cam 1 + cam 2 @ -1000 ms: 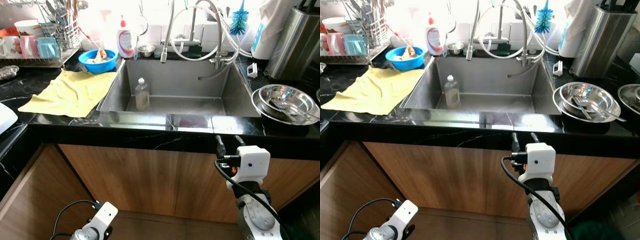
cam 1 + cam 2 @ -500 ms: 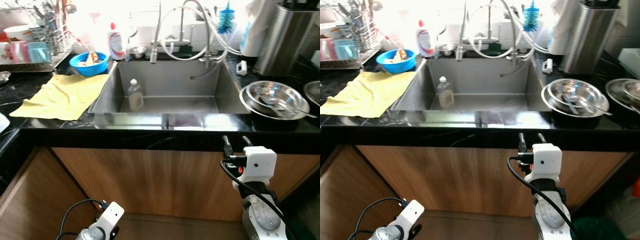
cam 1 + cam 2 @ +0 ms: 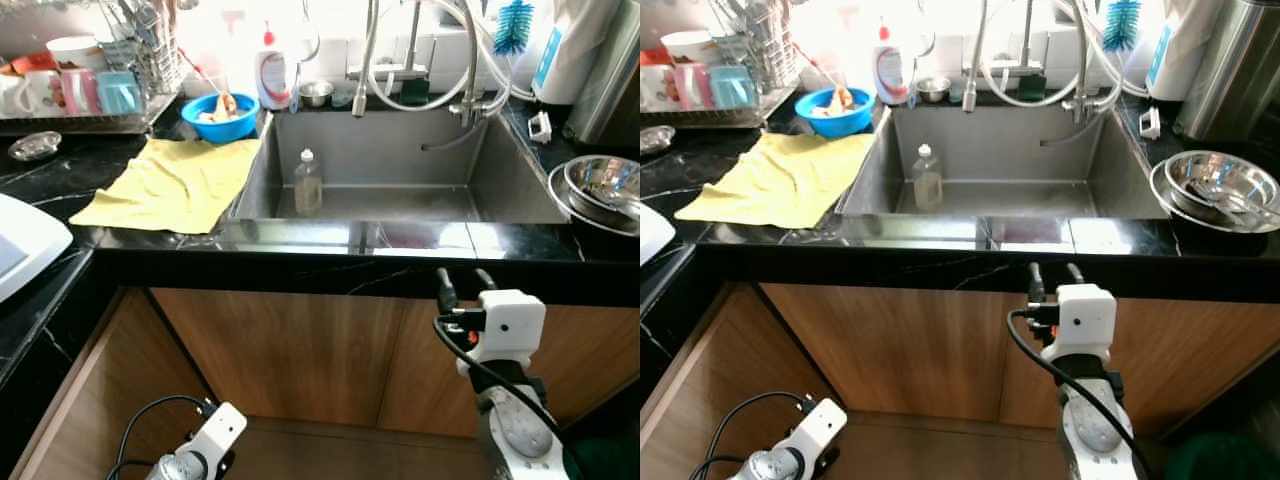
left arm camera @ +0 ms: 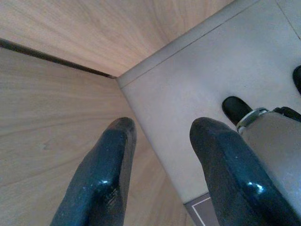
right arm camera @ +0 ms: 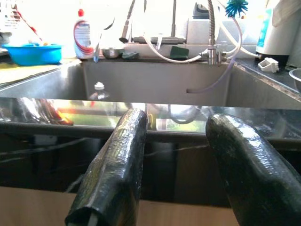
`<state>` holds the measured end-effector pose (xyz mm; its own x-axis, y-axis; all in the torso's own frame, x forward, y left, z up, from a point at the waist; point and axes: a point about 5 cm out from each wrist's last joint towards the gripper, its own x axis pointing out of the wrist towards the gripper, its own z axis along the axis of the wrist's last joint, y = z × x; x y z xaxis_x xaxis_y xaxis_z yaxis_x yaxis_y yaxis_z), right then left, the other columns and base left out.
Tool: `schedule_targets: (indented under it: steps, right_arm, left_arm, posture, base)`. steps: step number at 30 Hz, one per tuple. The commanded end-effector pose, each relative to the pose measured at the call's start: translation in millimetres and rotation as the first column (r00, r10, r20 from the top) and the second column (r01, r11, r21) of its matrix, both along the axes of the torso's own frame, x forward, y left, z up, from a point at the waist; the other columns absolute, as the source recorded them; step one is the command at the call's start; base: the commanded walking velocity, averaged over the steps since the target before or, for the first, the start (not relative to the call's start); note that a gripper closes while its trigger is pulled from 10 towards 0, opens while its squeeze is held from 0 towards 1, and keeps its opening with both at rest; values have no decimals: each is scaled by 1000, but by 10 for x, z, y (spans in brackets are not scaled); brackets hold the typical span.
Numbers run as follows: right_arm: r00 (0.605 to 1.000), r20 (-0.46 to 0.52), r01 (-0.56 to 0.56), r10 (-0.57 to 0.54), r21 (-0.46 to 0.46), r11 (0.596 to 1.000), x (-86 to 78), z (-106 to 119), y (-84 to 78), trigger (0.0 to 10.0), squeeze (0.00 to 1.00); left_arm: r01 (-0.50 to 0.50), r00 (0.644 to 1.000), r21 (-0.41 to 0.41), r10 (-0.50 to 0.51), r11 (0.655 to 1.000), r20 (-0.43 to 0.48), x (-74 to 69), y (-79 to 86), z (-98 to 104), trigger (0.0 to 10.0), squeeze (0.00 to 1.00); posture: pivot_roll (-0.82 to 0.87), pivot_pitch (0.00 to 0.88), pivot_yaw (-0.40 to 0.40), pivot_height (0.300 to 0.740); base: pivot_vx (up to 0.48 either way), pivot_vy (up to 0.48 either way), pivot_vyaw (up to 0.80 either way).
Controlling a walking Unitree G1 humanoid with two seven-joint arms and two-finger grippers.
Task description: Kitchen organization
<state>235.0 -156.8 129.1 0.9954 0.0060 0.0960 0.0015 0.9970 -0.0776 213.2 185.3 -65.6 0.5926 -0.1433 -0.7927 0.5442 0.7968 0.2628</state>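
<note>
The robot stands facing a steel sink (image 3: 400,170) set into a black tabletop (image 3: 60,185), with nothing yet picked up; the step in hand appears to be the approach, before any object has been chosen. The right hand (image 3: 458,288) is raised at lower right of the head view, just below the tabletop's front edge and in front of the wooden cabinet doors (image 3: 290,350); its two black fingers (image 5: 117,165) stand moderately apart with nothing between them and point toward the sink. The left hand (image 4: 162,174) hangs low at the bottom left near the floor, fingers likewise apart and empty, beside the cabinet side. Candidates for tidying lie across the upper part of the frame: a clear bottle (image 3: 308,183) standing upright inside the sink at centre, a yellow cloth (image 3: 170,185) spread on the tabletop left of the sink, a blue bowl (image 3: 226,113) with contents behind the cloth, a dish rack (image 3: 90,95) with cups at upper left, a detergent bottle (image 3: 271,77) by the faucet (image 3: 365,60), and nested steel bowls (image 3: 605,190) at the right edge. The next move probably calls for lifting the right hand above the tabletop edge and reaching forward; the bottle in the sink, if chosen, requires a reach down over the rim.
</note>
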Motion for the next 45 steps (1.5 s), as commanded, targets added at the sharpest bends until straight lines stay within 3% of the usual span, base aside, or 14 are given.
schedule_targets:
  steps: [1,28,36,45]
  right_arm:
    - [1000,-1,-1,1,8,1000,1,-5,-5,10000,0]
    - [1000,1,-10,10,12,1000,9,-8,8,10000,0]
    - [1000,19,-6,6,12,1000,14,27,-4,10000,0]
    - [995,76,71,-72,11,997,22,119,-112,10000,0]
  left_arm:
    - [7,1000,-1,-7,1000,4,12,8,10,10000,0]
    - [37,999,-3,-37,999,19,22,-50,13,10000,0]
    - [27,999,-7,-27,1000,19,13,-55,6,10000,0]
    - [22,1000,-5,-22,1000,6,-20,-51,-14,10000,0]
  posture:
    - [-111,0,69,740]
    - [-110,0,68,740]
    - [-112,0,65,740]
    - [-115,0,65,740]
  base:
    - [0,0,0]
    - [0,0,0]
    - [270,0,0]
    - [283,0,0]
